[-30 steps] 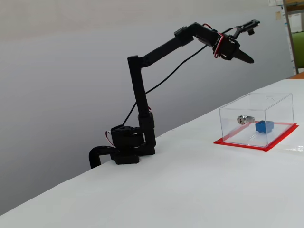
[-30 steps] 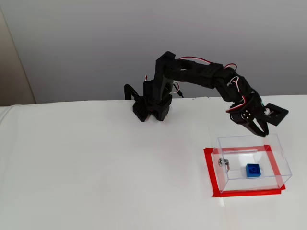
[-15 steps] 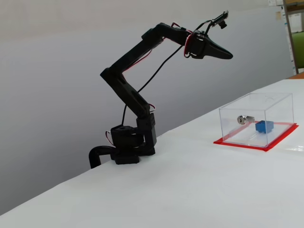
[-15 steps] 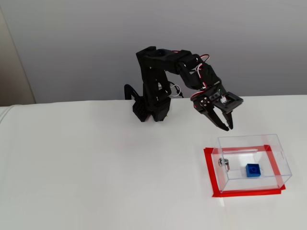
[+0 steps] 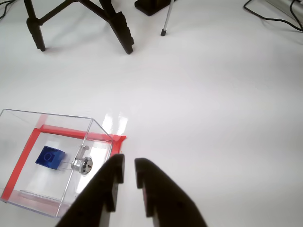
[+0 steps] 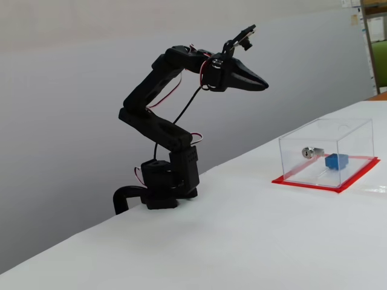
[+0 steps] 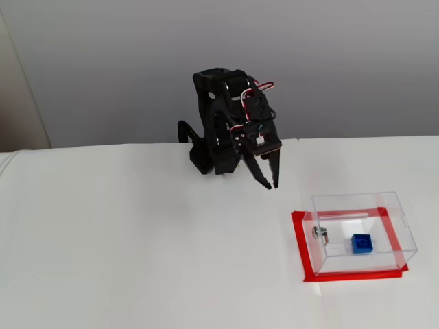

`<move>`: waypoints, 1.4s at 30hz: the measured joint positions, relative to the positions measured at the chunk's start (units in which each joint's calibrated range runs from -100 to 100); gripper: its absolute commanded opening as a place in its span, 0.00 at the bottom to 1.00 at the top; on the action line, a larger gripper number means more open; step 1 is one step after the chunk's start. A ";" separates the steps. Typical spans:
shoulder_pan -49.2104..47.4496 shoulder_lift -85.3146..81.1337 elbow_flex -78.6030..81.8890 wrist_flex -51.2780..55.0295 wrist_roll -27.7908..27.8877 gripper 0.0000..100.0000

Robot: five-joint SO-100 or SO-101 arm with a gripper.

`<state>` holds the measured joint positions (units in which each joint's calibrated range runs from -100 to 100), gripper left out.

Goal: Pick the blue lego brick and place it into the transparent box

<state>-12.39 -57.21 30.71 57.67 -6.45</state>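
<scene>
The blue brick [image 7: 361, 243] sits inside the clear box [image 7: 343, 202], on its white floor, a little to one side of the silver lock [image 7: 321, 234] set in the box wall. The wrist view shows the same: the brick [image 5: 49, 156] lies flat on the white floor behind the clear wall, stud up, with the lock [image 5: 82, 165] just beside it. The side-on fixed view agrees, the brick [image 6: 336, 161] resting low in the box [image 6: 357, 130] on the white desk [image 6: 242, 241].

The gripper [image 7: 271, 179] hangs in the air well apart from the box, between the box and the arm's base, and holds nothing. In the wrist view its jaws [image 5: 129, 166] stand slightly apart with a narrow empty gap between them; in the side-on fixed view the gripper [image 6: 261, 85] is raised high, with the arm folded toward its base.

Judged from this, the task looks done: the brick is in the box and the jaws are off it. Nothing of the placing seems left; at most the arm could fold down to a rest pose near its base. No other brick shows on the desk.
</scene>
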 measured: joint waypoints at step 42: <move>23.18 -42.03 60.19 -2.40 7.72 0.02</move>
<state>10.79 -99.24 90.91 55.27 1.27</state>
